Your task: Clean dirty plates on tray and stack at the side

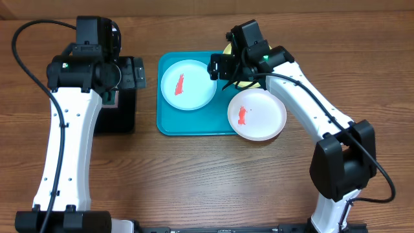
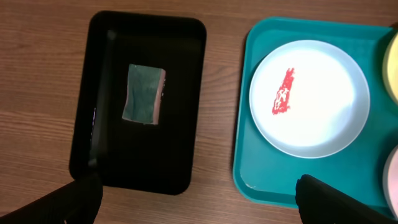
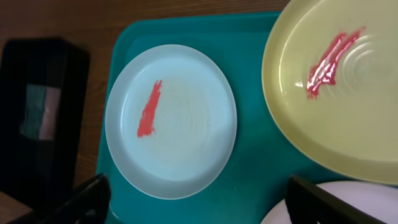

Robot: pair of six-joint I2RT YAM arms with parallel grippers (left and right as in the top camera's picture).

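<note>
On the turquoise tray (image 1: 194, 124) lies a light blue plate (image 1: 187, 85) with a red smear. A white plate (image 1: 257, 114), also smeared, rests over the tray's right rim. The yellow-green plate (image 3: 336, 93) carries a red smear too; from overhead my right arm hides most of it. My right gripper (image 3: 199, 200) hovers over the tray's back right part, open, with only tray floor (image 3: 255, 162) between the light blue plate (image 3: 171, 121) and the white plate (image 3: 354, 202). My left gripper (image 2: 199, 202) is open above the table, beside the tray's left rim (image 2: 242, 168).
A black tray (image 2: 106, 143) stands left of the turquoise one and holds a green sponge (image 2: 144, 94). In the overhead view the left arm covers much of this black tray (image 1: 123, 120). Bare wooden table (image 1: 194, 181) surrounds both trays.
</note>
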